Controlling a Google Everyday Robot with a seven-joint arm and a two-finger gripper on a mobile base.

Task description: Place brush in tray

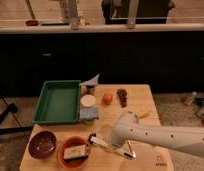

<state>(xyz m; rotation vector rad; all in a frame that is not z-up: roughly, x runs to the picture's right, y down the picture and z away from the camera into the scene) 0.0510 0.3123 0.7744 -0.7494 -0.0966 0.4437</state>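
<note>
Pincer [113,145] at front of wooden worktop [141,100], can't tell if open or shut | brush [97,141] lies on worktop at its 9 o'clock | tray [39,102] at 10 o'clock | dark cupboards [120,60] at 12 o'clock

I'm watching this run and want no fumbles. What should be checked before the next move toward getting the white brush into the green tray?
1. Slim white long-handled brush found, lying on the wooden table, near side: ok.
2. Gripper low at the brush's handle end, under the white arm: ok.
3. Firm hold on the brush: cannot tell.
4. Large green rectangular plastic tray has bare floor to receive it: ok.
5. Silver metal fork well apart from the gripper: not ok, it lies close beside it.
</note>
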